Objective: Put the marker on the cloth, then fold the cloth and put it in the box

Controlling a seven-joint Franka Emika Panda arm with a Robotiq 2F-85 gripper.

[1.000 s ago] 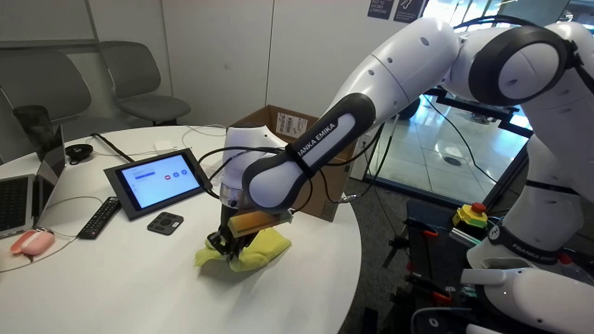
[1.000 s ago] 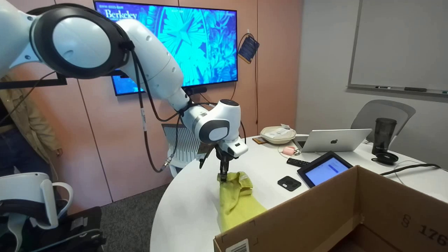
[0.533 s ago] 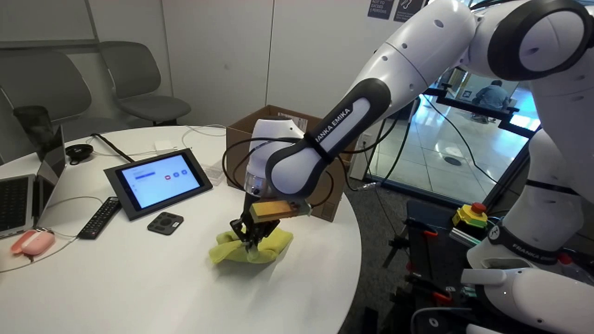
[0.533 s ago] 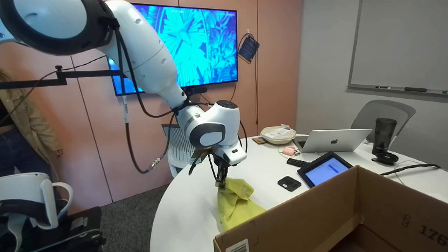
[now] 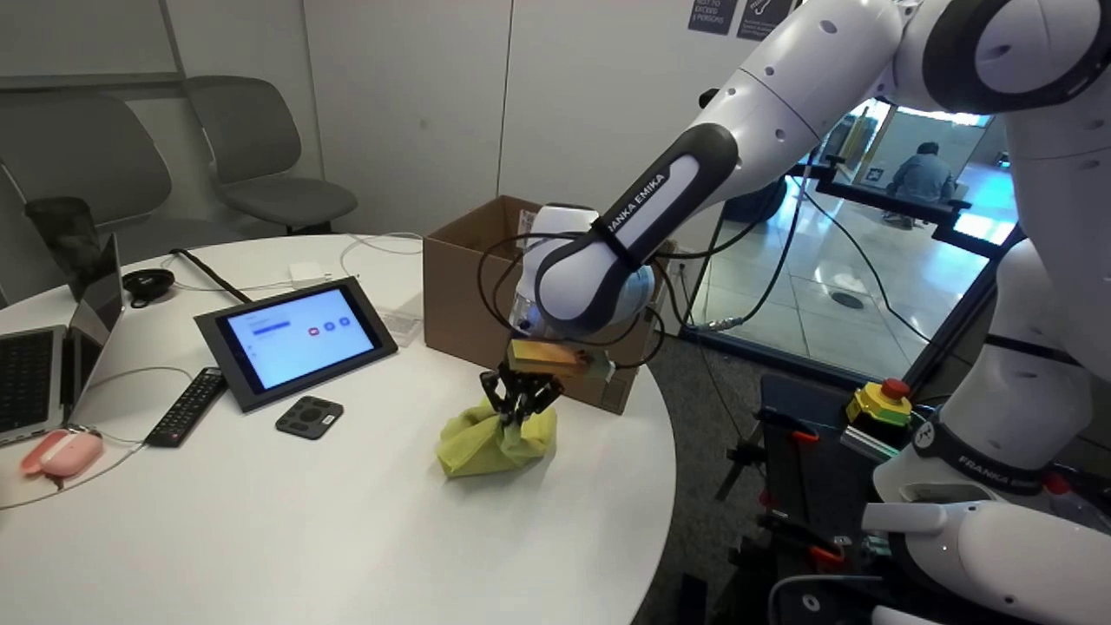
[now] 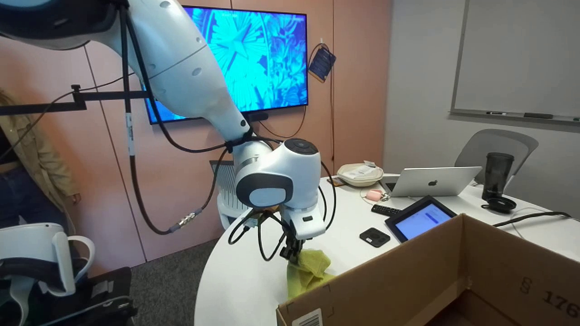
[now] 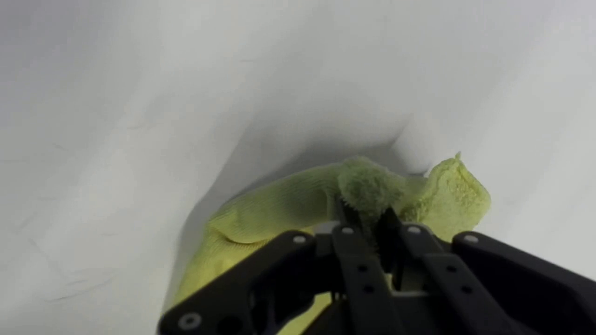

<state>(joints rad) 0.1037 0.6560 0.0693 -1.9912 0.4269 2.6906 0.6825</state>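
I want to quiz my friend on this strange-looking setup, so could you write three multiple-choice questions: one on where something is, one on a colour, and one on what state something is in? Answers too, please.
1. Where does the remote lie?
A. Between the laptop and the tablet
B. On top of the laptop
C. Under the tablet

2. What colour is the cloth?
A. Red
B. Blue
C. Greenish yellow

3. How does the gripper stand?
A. Wide open, holding nothing
B. Shut on the cloth
C. Shut on the remote

1: A, as an exterior view shows the laptop to one side of it and the tablet to the other.
2: C, since it shows that colour in all three views.
3: B, because in the wrist view a bunched bit of cloth is pinched at its tip.
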